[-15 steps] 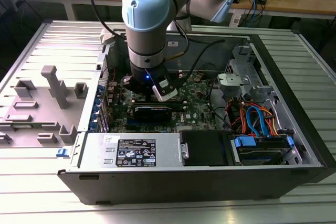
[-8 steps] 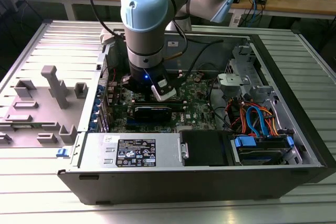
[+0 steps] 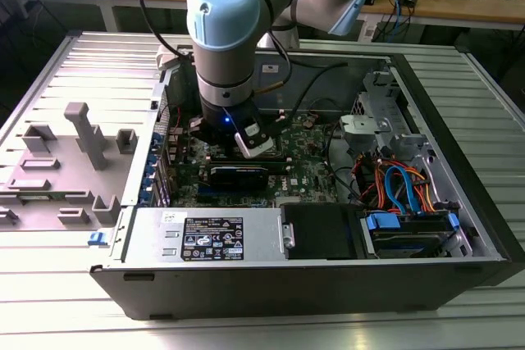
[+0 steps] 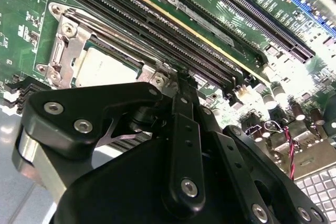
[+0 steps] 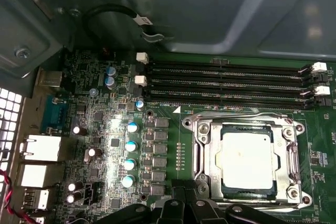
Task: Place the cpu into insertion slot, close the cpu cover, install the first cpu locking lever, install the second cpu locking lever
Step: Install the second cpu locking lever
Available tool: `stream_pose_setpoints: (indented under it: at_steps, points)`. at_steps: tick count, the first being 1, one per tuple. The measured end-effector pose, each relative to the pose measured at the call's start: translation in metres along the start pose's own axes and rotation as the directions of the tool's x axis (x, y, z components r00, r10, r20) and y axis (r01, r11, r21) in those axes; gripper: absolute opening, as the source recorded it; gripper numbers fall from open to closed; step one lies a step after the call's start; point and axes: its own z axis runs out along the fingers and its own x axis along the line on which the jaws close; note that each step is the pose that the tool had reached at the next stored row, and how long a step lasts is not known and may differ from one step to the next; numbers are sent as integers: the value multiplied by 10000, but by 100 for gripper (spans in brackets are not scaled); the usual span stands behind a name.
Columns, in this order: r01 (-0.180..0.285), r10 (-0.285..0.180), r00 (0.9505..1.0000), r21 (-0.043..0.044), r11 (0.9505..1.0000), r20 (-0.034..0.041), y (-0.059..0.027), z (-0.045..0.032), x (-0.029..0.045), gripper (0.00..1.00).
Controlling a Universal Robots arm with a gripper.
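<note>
The cpu (image 5: 247,161), a silvery square chip, lies flat in the insertion slot (image 5: 202,129) on the green board. The cpu cover (image 5: 209,156), a silver frame, lies down around the chip, whose top shows through its window. A thin wire lever (image 5: 236,118) runs along the socket edge nearest the memory slots. My gripper (image 5: 185,191) is shut, its black fingertips together at the socket's edge, just off a corner of the frame. In the second wrist view the gripper (image 4: 178,77) tips touch or nearly touch the metal beside the cpu (image 4: 102,69) and cover (image 4: 65,51). Nothing shows between the fingers.
Long black memory slots (image 5: 226,85) run beside the socket. Capacitors (image 5: 131,145) and rear ports (image 5: 39,148) stand on its other side. The arm (image 3: 225,30) reaches down into the open case (image 3: 459,120); a power supply (image 3: 213,239) and cabled drive bay (image 3: 402,190) line the front. A grey fixture (image 3: 82,137) stands at the exterior view's left.
</note>
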Motion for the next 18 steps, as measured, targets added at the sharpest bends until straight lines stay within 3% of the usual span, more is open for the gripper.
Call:
stream_pose_setpoints:
  at_steps: [4, 13, 18]
  points:
    - [-4, 4, 10000, -1, 10000, -9, 2, -5, 0, 11]
    - [-3, 3, 10000, -3, 10000, -13, 38, -179, -4, 11]
    - [-4, 4, 10000, -3, 10000, -12, 40, -188, -4, 11]
